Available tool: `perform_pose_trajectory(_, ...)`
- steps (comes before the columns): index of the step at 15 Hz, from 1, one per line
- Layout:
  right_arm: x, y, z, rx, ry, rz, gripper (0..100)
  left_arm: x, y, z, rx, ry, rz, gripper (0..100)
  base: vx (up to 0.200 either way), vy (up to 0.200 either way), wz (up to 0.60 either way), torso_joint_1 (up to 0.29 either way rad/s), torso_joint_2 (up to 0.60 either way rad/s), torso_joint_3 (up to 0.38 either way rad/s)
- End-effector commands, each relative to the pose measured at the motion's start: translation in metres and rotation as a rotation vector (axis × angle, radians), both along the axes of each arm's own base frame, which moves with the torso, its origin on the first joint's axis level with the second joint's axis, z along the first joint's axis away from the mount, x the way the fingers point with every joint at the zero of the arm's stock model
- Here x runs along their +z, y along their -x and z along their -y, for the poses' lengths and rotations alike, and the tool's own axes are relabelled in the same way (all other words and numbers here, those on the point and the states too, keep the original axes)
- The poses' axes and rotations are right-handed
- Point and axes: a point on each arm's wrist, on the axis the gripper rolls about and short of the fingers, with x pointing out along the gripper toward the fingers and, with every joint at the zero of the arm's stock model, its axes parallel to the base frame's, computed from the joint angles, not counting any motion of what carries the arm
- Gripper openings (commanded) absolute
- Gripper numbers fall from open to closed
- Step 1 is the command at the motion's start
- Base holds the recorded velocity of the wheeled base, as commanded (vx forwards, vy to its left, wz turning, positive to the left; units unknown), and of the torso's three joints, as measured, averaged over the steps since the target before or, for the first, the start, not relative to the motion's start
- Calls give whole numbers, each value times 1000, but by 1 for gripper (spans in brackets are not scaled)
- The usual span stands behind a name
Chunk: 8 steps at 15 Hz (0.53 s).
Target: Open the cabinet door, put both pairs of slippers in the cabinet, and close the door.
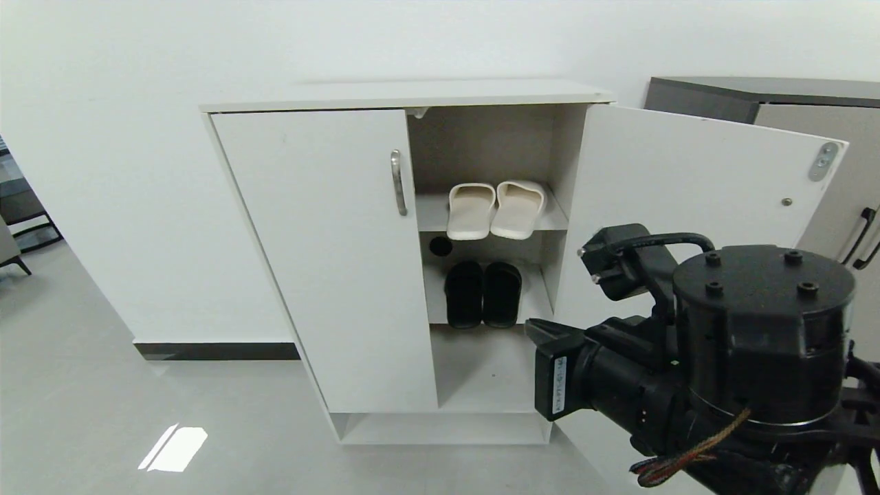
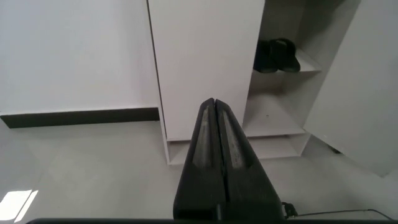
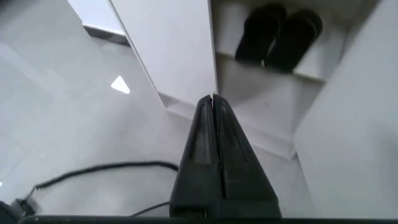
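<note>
Grey glossy floor (image 1: 103, 412) runs up to a white wall, and the white cabinet (image 1: 405, 93) stands against it in the middle of the head frame. Its left door (image 1: 323, 254) is shut, with a metal handle (image 1: 397, 182) on its inner edge. Its right door (image 1: 687, 206) is swung wide open toward the right of the frame.

I can see both pairs inside. The beige slippers (image 1: 495, 210) sit side by side on the upper shelf. The black slippers (image 1: 482, 294) sit side by side on the shelf below, and the bottom compartment under them is bare. A dark round spot (image 1: 441, 246) just under the upper shelf may be a hole in the back panel; I can't be sure from here.

My left gripper (image 2: 214, 99) has its fingers pressed together on nothing, hanging above the floor in front of the shut door. My right gripper (image 3: 213, 95) is likewise clenched and empty, above the floor before the open compartment. A black cable (image 3: 93, 171) lies on the floor near it.

A grey cabinet (image 1: 756, 96) stands at the upper right of the head frame.
</note>
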Motion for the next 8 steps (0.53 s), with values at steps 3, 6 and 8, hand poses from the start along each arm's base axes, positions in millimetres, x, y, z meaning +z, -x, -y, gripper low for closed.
perform_pose_trajectory(3, -8, -3, 9, -10, 18, -10, 0, 0, 0, 0, 0, 1, 1, 0, -200, 0, 0, -1, 1, 4)
perform_pose_trajectory(6, -10, -5, 14, -9, 43, 16, 0, 0, 0, 0, -1, 1, 1, 0, -200, 0, 0, 2, 2, 4)
perform_pose_trajectory(8, -11, -5, 14, -8, 36, 28, 0, 0, 0, 0, -1, 0, 1, 0, -200, 0, 0, 7, 2, 5)
